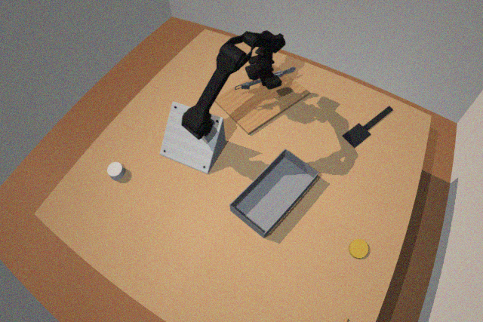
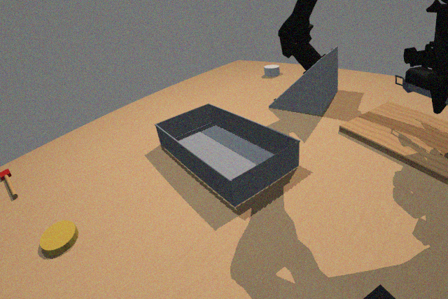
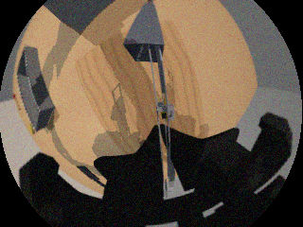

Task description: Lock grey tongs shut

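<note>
The grey tongs hang above the wooden board. My gripper is shut on them partway along their length. They lie crosswise to the fingers and look roughly level, with a thin loop at the end towards the arm's base. Their arms look close together. The fingers hide part of them, and the lock is not visible. The tongs' shadow falls on the board. The roasting tin holds nothing.
The arm's wedge-shaped stand is beside the board. A black spatula lies beyond the tin. A white cylinder, a yellow disc and a red-headed hammer are farther off.
</note>
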